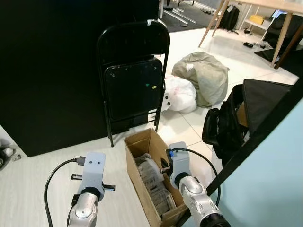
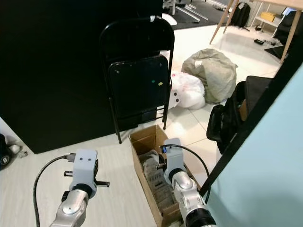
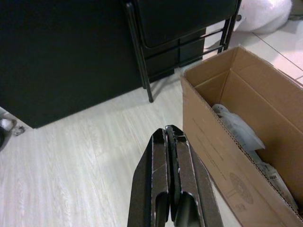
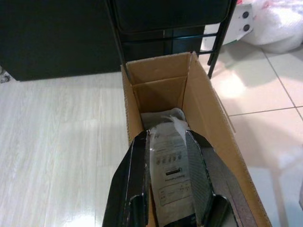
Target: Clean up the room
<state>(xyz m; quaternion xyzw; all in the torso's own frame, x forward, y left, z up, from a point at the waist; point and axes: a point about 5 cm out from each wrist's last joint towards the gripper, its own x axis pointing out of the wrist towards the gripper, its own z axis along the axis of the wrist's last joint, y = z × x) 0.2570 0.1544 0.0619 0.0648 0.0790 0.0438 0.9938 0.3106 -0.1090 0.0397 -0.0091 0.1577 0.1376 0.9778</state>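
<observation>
Long cardboard box on the floor before a folded black chair, white plastic bag and grey sack behind.
Right gripper hung over the box, jaws spread around a printed white packet, print unreadable. Left gripper clenched, empty, over floor beside the box.
</observation>
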